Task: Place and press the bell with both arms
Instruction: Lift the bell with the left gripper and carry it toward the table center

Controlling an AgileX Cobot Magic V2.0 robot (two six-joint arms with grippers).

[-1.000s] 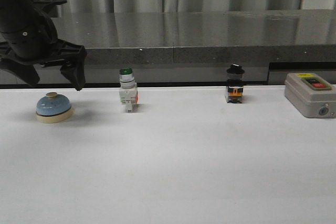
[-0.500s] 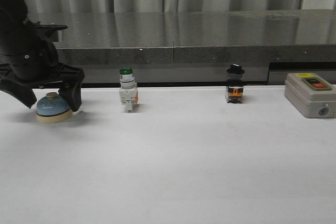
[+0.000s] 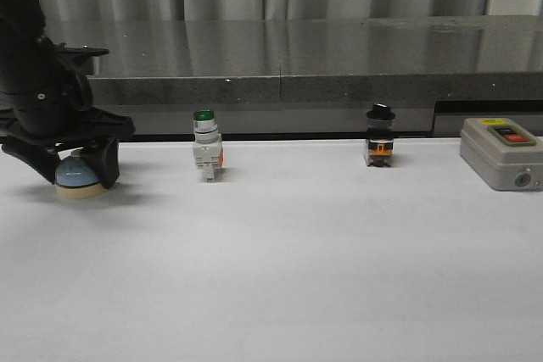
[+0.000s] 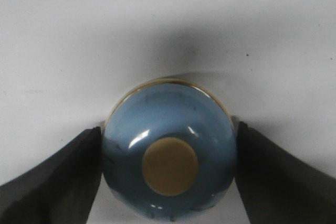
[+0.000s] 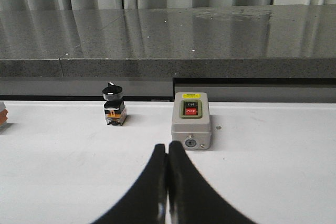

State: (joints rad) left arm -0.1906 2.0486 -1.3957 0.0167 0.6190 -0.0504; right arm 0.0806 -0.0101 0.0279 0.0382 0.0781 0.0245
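Observation:
The light-blue bell (image 3: 79, 175) with a cream base stands on the white table (image 3: 297, 260) at the far left. My left gripper (image 3: 78, 180) is down over it, one finger on each side of the dome. In the left wrist view the bell (image 4: 168, 129) with its cream button fills the space between the black fingers (image 4: 63, 177), which touch both sides; the left gripper (image 4: 168, 132) is closing on it. My right gripper (image 5: 168, 148) is shut and empty, over the table in the right wrist view; it is out of the front view.
A green-capped white switch (image 3: 206, 146) stands right of the bell. A black-knobbed switch (image 3: 379, 137) stands further right. A grey box with a red button is at the far right, just ahead of the right gripper (image 5: 191, 124). A dark stone ledge (image 3: 339, 57) runs behind.
My left gripper came down from above the bell, went round it and closed in on its sides. The bell has stayed on the table.

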